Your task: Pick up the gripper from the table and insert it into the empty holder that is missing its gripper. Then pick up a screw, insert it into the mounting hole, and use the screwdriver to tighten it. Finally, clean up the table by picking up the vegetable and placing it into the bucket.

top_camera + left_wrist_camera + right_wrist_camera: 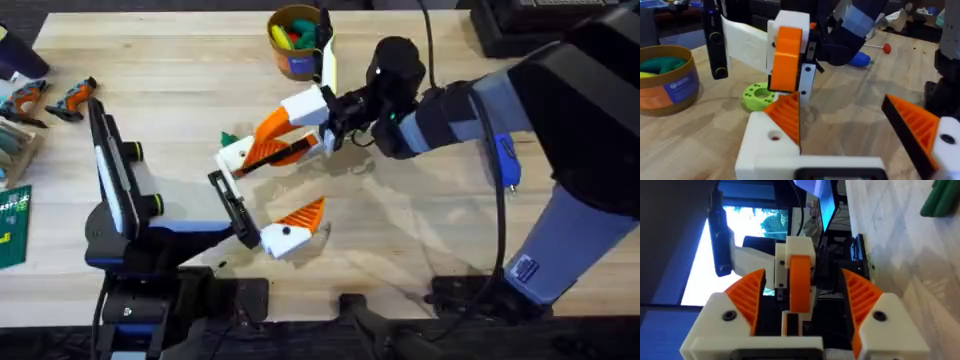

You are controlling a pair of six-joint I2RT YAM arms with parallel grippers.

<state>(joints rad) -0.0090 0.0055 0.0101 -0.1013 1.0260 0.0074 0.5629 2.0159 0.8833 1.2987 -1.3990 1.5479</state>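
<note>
- Two orange-tipped fingers of the left end effector (840, 100) stand wide apart in the left wrist view, with nothing held. Just beyond them is the right end effector. The bucket (670, 80) and a lime-green disc (756, 95) sit near, and the blue screwdriver (860, 60) lies half hidden behind the right arm.
- From the right wrist, the right end effector (802, 275) is spread around the holder and gripper, with gaps on both sides. Whether it bears them I cannot tell. The vegetable (942, 200) lies on the tabletop (880, 240) beside it.
- Overhead, both arms crowd the middle and the bucket stands close to the far edge. I judge that insertion is finishing. Next comes the screw, which I cannot pick out, so one arm must back away. Bare wood lies far-left and near-right.
</note>
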